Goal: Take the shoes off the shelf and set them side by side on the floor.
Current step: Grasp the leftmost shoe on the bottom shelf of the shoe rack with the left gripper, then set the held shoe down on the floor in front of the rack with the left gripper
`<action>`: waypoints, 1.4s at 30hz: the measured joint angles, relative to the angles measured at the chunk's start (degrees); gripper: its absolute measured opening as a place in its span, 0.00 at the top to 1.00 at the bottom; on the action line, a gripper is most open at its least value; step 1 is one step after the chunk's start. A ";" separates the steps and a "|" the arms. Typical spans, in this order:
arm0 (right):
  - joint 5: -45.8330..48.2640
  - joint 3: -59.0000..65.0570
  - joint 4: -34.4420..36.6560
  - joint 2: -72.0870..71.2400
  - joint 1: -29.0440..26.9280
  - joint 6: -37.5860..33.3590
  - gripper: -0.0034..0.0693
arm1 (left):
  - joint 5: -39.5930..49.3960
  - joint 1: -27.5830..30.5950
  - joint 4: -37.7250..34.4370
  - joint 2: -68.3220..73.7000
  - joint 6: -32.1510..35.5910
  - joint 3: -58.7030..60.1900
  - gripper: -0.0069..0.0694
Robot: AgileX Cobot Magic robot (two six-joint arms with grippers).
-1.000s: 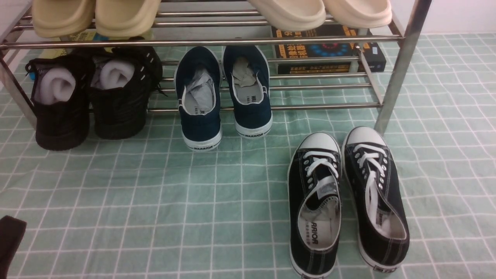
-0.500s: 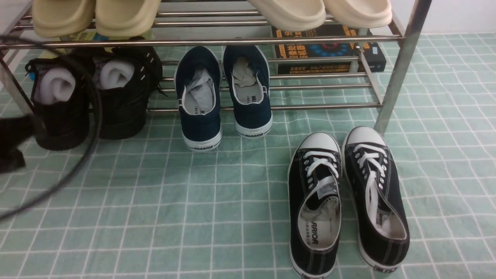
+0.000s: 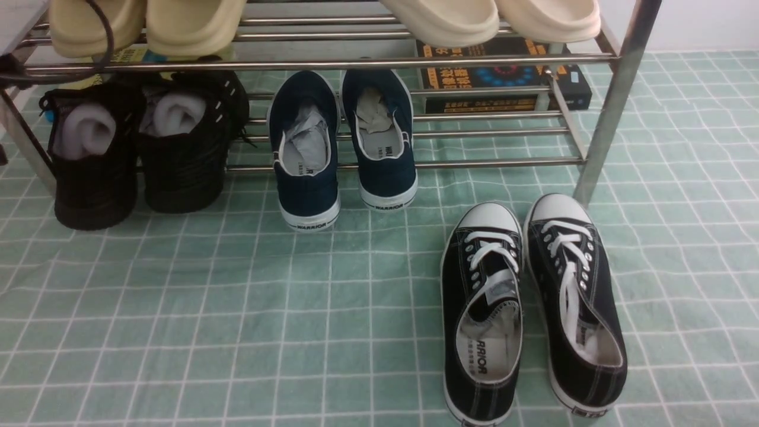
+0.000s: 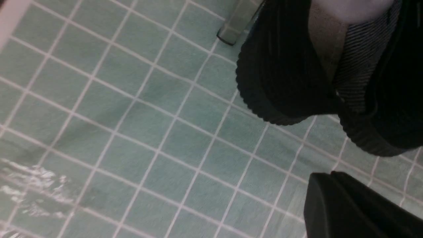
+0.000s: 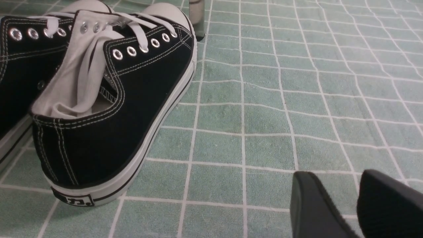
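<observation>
Home entryway (seemingly), shoe rack (image 3: 356,62), slippers (image 3: 195,24)

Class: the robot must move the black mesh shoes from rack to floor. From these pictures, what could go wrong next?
1. The mesh shoes sit just under the rack's top bar; lifting straight up could catch them.
2. The left gripper is shut beside a heel; it might shove the shoe, not grasp it.
3. A cable loops across the rack's corner and could snag.
</observation>
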 joint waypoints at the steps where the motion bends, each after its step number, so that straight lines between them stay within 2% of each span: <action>1: 0.00 0.00 0.00 0.00 0.00 0.00 0.63 | -1.58 0.00 -0.40 1.18 -0.95 0.00 0.87; 6: 0.00 0.00 0.00 0.00 0.00 0.00 0.63 | -9.26 0.02 -0.65 5.17 -3.95 0.00 0.74; 8: 0.00 0.00 0.00 0.00 0.00 0.00 0.63 | -11.87 0.02 -0.69 6.15 -4.08 -0.08 0.64; 9: 0.00 0.00 0.00 0.00 0.00 0.00 0.63 | -12.14 0.02 -0.76 6.23 -4.08 -0.09 0.63; 10: 0.00 0.00 0.00 0.00 0.00 -0.02 0.63 | -14.44 0.02 -0.81 7.16 -4.08 -0.14 0.55; 14: 0.00 0.00 0.00 0.00 0.00 -0.02 0.63 | -16.89 0.02 -0.91 9.16 -4.08 -0.16 0.43; 24: 0.00 0.00 0.00 0.00 0.00 -0.02 0.63 | -18.72 0.02 -1.18 13.99 -4.08 -0.16 0.40; 27: 0.00 0.00 0.00 0.00 0.00 -0.02 0.63 | -18.78 0.02 -1.94 14.25 -4.08 -0.16 0.43; 31: 0.00 0.00 0.00 0.00 0.00 -0.02 0.63 | -17.23 0.02 -3.03 14.74 -4.14 -0.16 0.71; 34: 0.00 0.00 0.00 0.00 0.00 -0.02 0.63 | -16.21 0.02 -3.57 14.62 -4.14 -0.16 0.86; 36: 0.00 0.00 0.00 0.00 0.00 -0.02 0.63 | -14.70 0.06 -3.97 14.02 -4.08 -0.21 0.89; 42: 0.00 0.00 0.00 0.00 0.00 -0.02 0.63 | -8.19 0.06 -4.33 8.13 -2.08 -0.21 0.89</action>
